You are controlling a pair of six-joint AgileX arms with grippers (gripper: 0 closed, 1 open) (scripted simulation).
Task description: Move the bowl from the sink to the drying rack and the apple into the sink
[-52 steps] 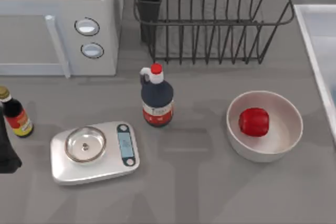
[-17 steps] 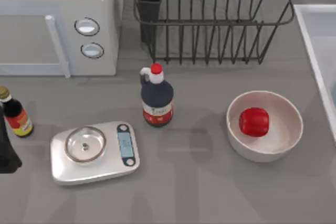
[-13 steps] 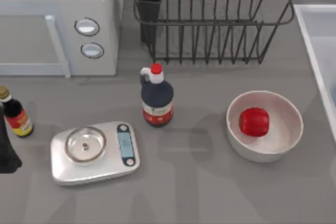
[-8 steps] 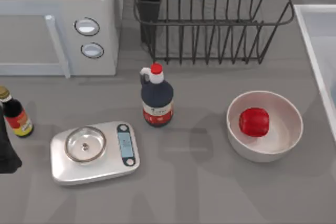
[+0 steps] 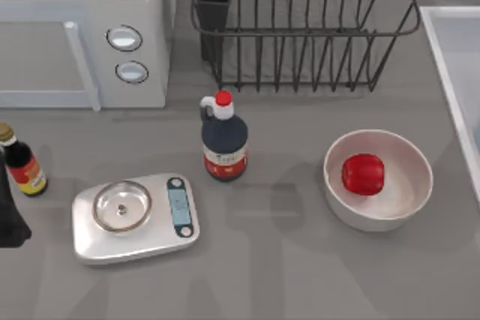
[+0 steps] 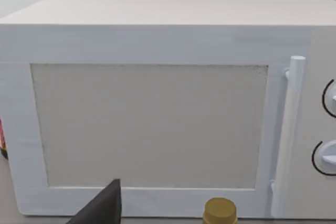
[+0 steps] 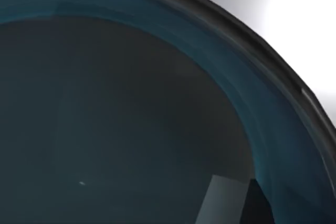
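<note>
Bowl (image 7: 131,119) is sitting right under the right wrist camera, its teal inside looming close, so the right arm is reaching into the sink (image 5: 459,35); whether it is gripping cannot be told. On the table nothing is shifting: the apple (image 5: 363,174) is staying in the white bowl (image 5: 412,200), the rack (image 5: 300,35) waiting. The left arm (image 5: 11,215) is idling at the left edge.

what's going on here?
The right wrist view looks straight into the teal bowl from very close, so the right arm seems to be working at it. The apple sits in the white bowl, not in the sink. The drying rack holds no dishes. The left arm is at the table's left edge, facing the microwave.
</note>
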